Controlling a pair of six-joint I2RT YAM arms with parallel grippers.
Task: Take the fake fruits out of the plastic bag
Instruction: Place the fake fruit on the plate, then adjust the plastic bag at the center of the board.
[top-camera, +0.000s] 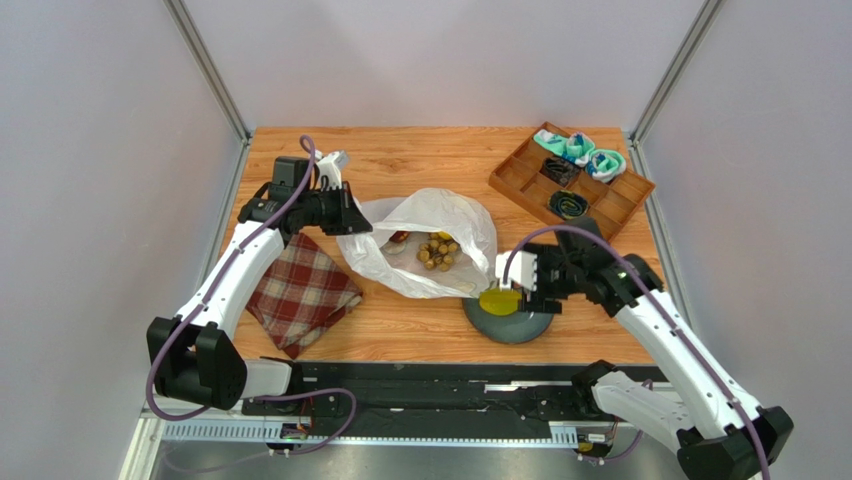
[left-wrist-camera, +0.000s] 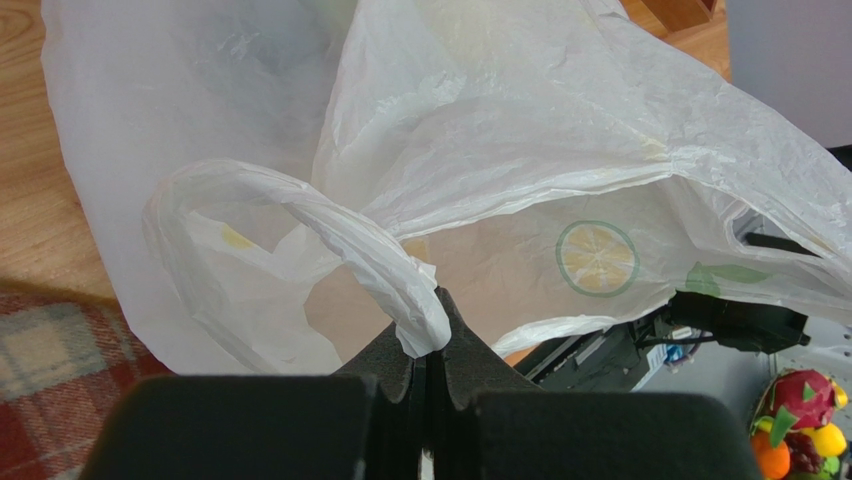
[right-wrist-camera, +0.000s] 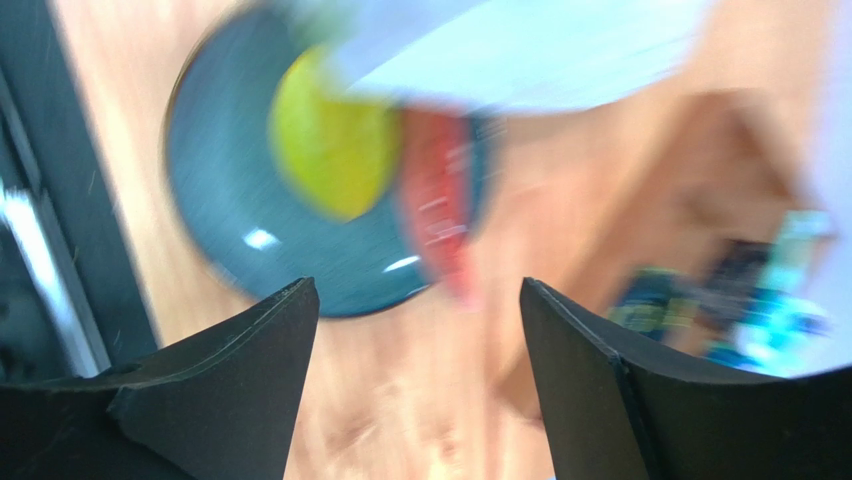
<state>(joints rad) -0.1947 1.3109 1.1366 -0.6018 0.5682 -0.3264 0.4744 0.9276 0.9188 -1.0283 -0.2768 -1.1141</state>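
Two grippers are mine. My left gripper (left-wrist-camera: 428, 338) is clamped tight on one handle loop (left-wrist-camera: 330, 225) of the plastic bag (top-camera: 425, 215), pinching the twisted white plastic between its pads. My right gripper (right-wrist-camera: 415, 290) hangs over the grey-blue plate (right-wrist-camera: 215, 240) with its fingers (right-wrist-camera: 265, 345) spread wide and nothing between them.

The bag lies near the middle of the table (top-camera: 400, 320). Its long axis slants from the held handle at my far left towards the plate at my near right, where its edge comes right up to the plate's rim. Its mouth is pulled up and open on the handle side.

In the bag I count one brown grape bunch (top-camera: 437, 252), one dark red fruit (top-camera: 398, 238) just left of it, and a scrap of yellow (top-camera: 443, 236) that I cannot name.

On the plate I count two fruits in the blurred right wrist view: one yellow fruit (right-wrist-camera: 335, 150) and one red watermelon slice (right-wrist-camera: 440, 200), side by side.

Elsewhere there is one red plaid cloth (top-camera: 303, 290) under my left arm, and one wooden tray (top-camera: 520, 178) at the far right holding three teal rolled socks (top-camera: 577, 148).
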